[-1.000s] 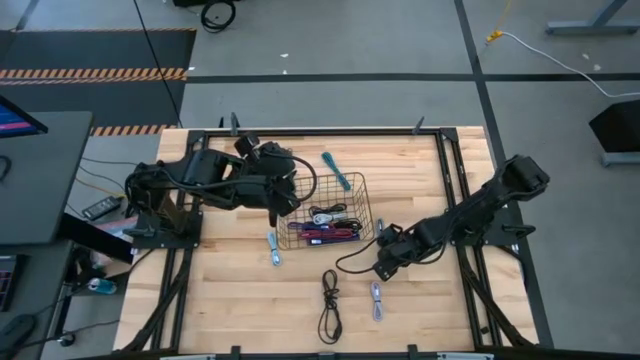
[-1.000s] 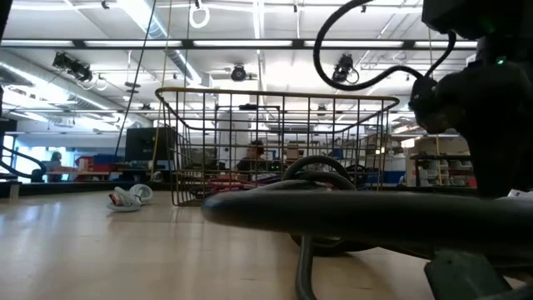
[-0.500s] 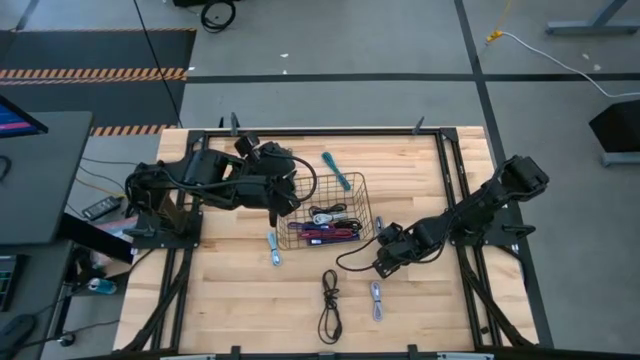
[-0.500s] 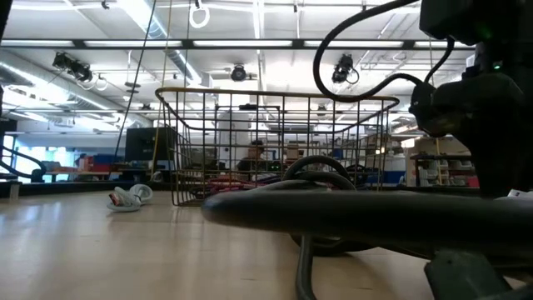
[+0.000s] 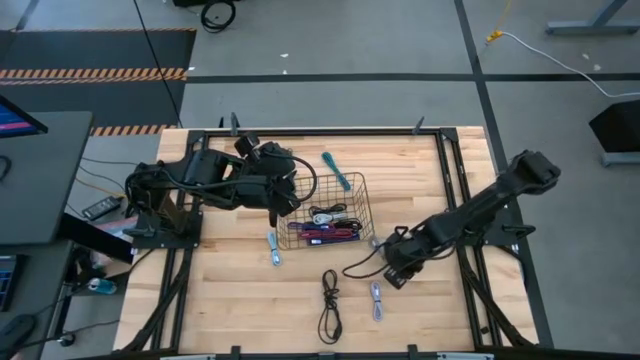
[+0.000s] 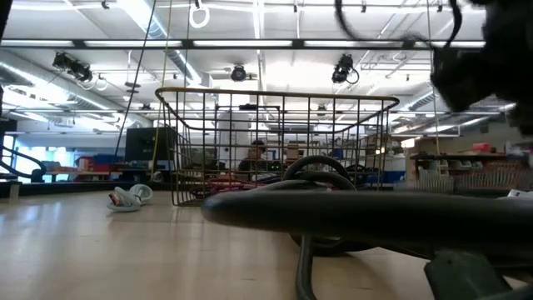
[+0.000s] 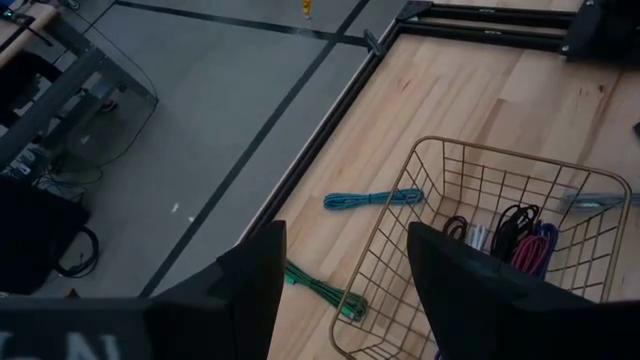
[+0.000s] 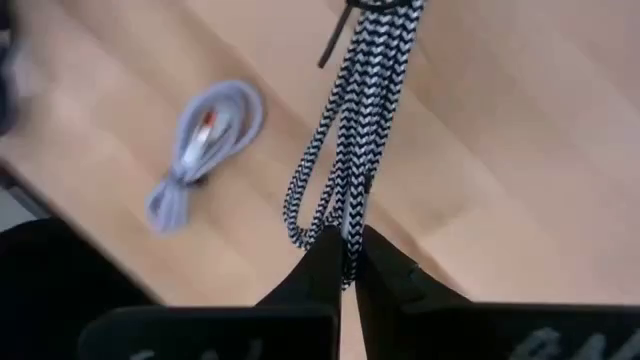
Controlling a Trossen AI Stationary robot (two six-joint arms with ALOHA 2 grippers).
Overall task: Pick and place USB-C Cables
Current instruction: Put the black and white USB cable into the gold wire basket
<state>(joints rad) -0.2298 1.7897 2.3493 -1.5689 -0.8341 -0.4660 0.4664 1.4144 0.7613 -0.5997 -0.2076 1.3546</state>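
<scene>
My right gripper (image 5: 392, 272) (image 8: 346, 252) hangs to the right of the wire basket (image 5: 325, 215), shut on a black-and-white braided USB-C cable bundle (image 8: 360, 130). A pale blue-grey cable (image 5: 376, 298) (image 8: 200, 140) lies on the table beside it. A black cable (image 5: 329, 305), a pale cable (image 5: 275, 247) and a teal cable (image 5: 337, 170) also lie loose on the wood. Several cables fill the basket. My left gripper (image 5: 283, 200) (image 7: 345, 290) stands open over the basket's left rim, holding nothing. My right gripper pinches the looped end of the braided bundle (image 8: 340, 232) between its two fingertips, which come at it from above. The bundle stretches straight away from the fingers. Whether its other end (image 8: 385, 15) rests on the table, I cannot tell.
The gold-rimmed basket (image 6: 283, 150) stands mid-table, with a green cable (image 7: 320, 288) off its far-left corner. A dark frame rail (image 5: 330, 131) runs round the tabletop. Bare wood lies near the front edge, left of the black cable.
My right gripper has shut on the braided cable, then risen and drawn a little toward the table's right and near edges. The other loose cables and my left arm have stayed where they were.
</scene>
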